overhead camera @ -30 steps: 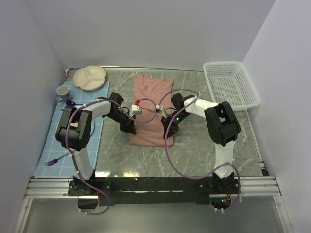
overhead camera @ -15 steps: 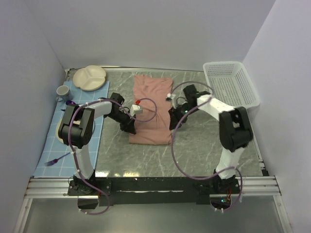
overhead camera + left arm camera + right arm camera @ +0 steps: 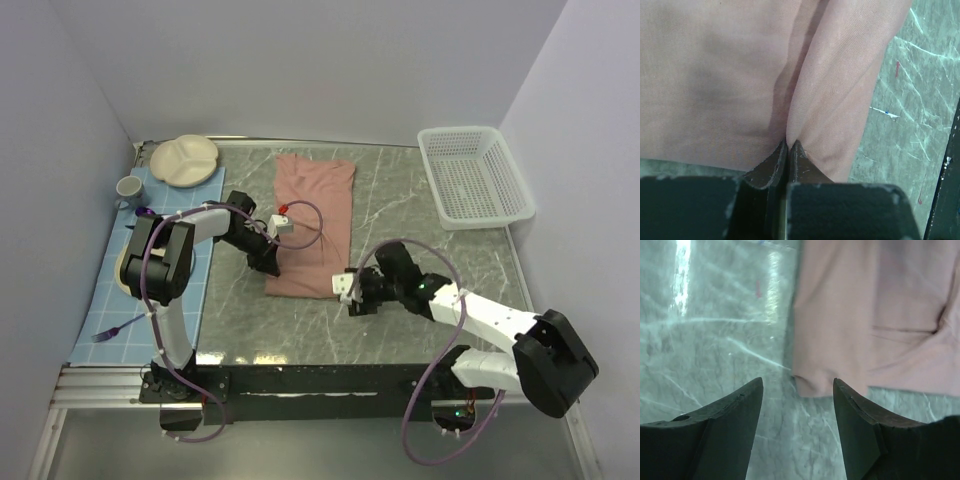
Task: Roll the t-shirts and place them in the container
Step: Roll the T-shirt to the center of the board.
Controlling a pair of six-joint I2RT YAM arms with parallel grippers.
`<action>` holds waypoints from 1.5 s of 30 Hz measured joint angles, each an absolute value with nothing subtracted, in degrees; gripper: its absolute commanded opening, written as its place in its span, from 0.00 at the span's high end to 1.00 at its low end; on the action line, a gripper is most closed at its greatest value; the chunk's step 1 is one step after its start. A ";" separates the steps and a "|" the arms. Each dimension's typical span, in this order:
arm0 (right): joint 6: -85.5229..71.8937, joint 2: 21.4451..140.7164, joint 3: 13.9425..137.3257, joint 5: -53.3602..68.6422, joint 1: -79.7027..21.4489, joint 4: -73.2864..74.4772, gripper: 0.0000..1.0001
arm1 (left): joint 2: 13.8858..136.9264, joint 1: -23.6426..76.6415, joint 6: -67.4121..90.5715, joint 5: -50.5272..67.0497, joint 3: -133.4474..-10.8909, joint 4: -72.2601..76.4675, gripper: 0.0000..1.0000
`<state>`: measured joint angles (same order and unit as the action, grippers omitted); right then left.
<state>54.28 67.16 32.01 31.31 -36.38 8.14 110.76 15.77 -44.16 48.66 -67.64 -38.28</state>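
Left gripper [image 3: 267,262] sits at the left edge of the dusty-pink t-shirt [image 3: 316,215], near its front end, with its jaws pinched together on a raised ridge of the fabric. The t-shirt lies folded into a long strip on the middle of the marble table [image 3: 410,225], running from the far side towards the arms. The right gripper [image 3: 349,291] is at the strip's near right corner, low over the table, with its jaws apart and nothing held. From its wrist camera that corner lies just ahead, between the fingertips. A white basket [image 3: 476,176] stands well apart at the far right.

Slim white links [image 3: 497,318], black joints [image 3: 155,268], looping purple cables [image 3: 437,362], dark scuffed wedge-shaped fingers [image 3: 730,420]
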 measured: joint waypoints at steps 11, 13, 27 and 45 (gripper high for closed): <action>64.62 73.14 29.34 25.58 -42.89 -5.69 0.38 | 110.76 15.77 -42.59 48.86 -67.09 -37.19 0.96; 65.60 74.96 29.78 25.06 -43.16 -6.04 0.38 | 110.76 15.77 -42.30 48.82 -67.09 -37.12 0.96; 67.66 76.25 31.77 24.40 -44.14 -2.28 0.44 | 110.76 15.77 -42.11 48.75 -67.11 -37.12 0.96; 66.54 89.93 39.55 11.97 -46.24 -0.62 0.87 | 109.93 14.90 -38.37 48.86 -65.78 -34.44 0.58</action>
